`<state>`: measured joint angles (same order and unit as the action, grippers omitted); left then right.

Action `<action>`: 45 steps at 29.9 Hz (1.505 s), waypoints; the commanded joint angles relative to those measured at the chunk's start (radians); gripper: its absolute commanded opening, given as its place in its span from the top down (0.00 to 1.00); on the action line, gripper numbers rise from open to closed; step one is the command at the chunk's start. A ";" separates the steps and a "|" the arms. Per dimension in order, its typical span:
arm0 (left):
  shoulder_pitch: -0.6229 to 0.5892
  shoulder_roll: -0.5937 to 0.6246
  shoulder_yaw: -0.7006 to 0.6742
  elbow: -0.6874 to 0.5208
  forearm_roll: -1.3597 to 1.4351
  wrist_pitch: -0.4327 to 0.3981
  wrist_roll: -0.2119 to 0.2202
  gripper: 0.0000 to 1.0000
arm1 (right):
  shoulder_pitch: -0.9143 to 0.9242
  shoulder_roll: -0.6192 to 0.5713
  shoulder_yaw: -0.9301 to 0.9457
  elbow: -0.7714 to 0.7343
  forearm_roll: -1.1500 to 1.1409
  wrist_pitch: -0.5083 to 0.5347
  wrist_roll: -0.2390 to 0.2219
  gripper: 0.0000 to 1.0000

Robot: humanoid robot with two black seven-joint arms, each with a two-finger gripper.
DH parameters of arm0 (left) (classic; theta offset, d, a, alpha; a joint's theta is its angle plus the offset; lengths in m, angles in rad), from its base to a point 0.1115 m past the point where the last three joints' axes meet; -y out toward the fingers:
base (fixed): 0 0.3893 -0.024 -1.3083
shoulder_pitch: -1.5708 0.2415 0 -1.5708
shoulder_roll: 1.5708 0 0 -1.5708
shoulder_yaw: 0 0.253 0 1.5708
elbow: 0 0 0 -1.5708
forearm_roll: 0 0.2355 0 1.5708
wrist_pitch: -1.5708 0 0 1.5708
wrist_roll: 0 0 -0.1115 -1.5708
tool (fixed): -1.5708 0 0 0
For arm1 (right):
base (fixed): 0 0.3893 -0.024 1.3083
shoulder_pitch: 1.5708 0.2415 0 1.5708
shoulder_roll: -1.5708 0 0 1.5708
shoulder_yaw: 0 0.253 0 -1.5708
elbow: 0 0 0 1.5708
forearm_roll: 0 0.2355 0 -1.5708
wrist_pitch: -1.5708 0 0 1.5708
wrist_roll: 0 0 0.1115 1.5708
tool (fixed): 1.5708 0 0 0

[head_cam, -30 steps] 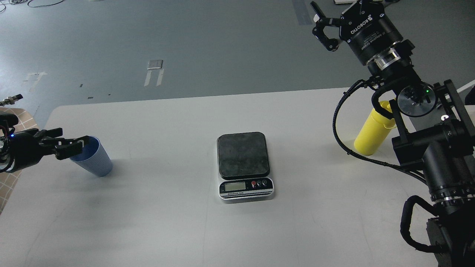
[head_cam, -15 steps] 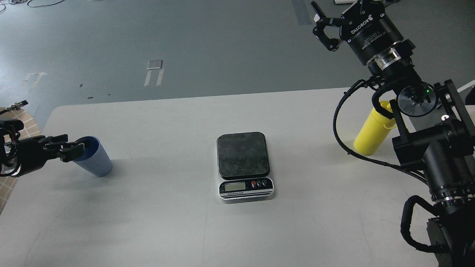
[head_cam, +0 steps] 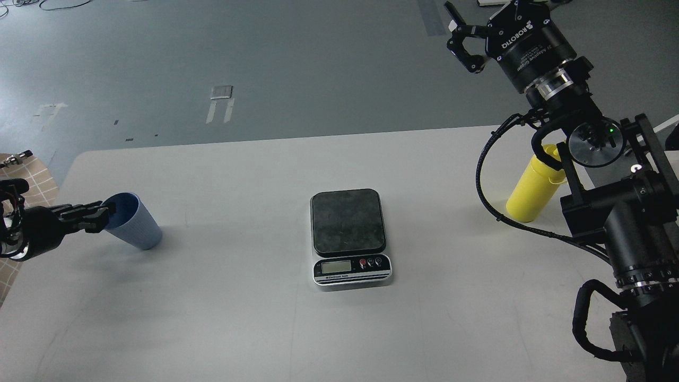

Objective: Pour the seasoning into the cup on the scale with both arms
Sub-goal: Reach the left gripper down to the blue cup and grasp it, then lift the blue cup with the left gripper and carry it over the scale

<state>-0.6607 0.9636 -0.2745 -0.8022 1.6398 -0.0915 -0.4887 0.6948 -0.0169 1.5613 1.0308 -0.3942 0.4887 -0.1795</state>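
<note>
The light blue cup (head_cam: 135,225) stands on the white table (head_cam: 238,318) at the far left. My left gripper (head_cam: 99,215) reaches in from the left edge, its fingertips at the cup's left rim; the fingers are dark and lie close together. The scale (head_cam: 347,220) sits mid-table with nothing on its black platform. The yellow seasoning bottle (head_cam: 530,191) stands at the right, its top hidden behind my right arm. My right gripper (head_cam: 460,37) is raised high at the top right, open and empty, far above and behind the bottle.
My right arm (head_cam: 626,223) and its cable loops fill the right edge, in front of the bottle. The table's far edge (head_cam: 292,140) runs behind the scale, with grey floor beyond. A tiled surface (head_cam: 16,265) shows at the left edge.
My left gripper has come down a little and closed its fingers at the cup's left rim. The cup has barely shifted. The right arm has hardly moved.
</note>
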 commanded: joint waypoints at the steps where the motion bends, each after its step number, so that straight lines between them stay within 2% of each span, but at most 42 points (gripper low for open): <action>1: 0.007 0.000 0.000 0.000 0.000 0.001 0.000 0.95 | 0.002 0.000 0.000 0.000 0.000 0.000 0.000 0.00; 2: 0.007 0.000 0.000 0.000 0.000 0.001 0.000 1.00 | 0.000 0.000 0.005 -0.001 0.000 0.000 0.000 0.00; 8: -0.019 0.003 -0.012 -0.008 0.003 0.001 0.000 1.00 | 0.003 0.000 0.006 -0.005 0.000 0.000 0.000 0.00; 13: -0.132 0.010 -0.011 -0.021 0.002 -0.019 0.000 1.00 | 0.009 0.002 0.008 -0.005 0.000 0.000 -0.001 0.00; 15: -0.189 0.007 -0.012 -0.044 0.002 -0.042 0.000 1.00 | 0.011 0.002 0.006 -0.005 0.000 0.000 0.000 0.00; 17: -0.276 0.001 -0.012 -0.118 0.002 -0.100 0.000 1.00 | 0.012 0.002 0.008 -0.005 0.000 0.000 -0.001 0.00; 21: -0.355 -0.023 -0.012 -0.238 0.003 -0.177 0.000 1.00 | 0.014 0.002 0.008 -0.005 0.000 0.000 0.000 0.00; 24: -0.407 -0.114 -0.009 -0.302 0.006 -0.206 0.000 1.00 | 0.015 0.002 0.014 -0.005 0.000 0.000 0.000 0.00; 30: -0.467 -0.276 -0.002 -0.307 0.031 -0.290 0.000 1.00 | 0.017 0.003 0.025 -0.005 0.000 0.000 -0.001 0.00; 37: -0.481 -0.477 0.001 -0.305 0.236 -0.373 0.000 1.00 | 0.028 0.002 0.034 -0.006 0.000 0.000 0.000 0.00; 45: -0.482 -0.579 0.024 -0.287 0.314 -0.397 0.000 1.00 | 0.026 0.002 0.052 -0.005 0.000 0.000 0.000 0.00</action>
<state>-1.1422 0.4148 -0.2612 -1.0988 1.9377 -0.4837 -0.4886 0.7229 -0.0155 1.6109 1.0248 -0.3943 0.4887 -0.1796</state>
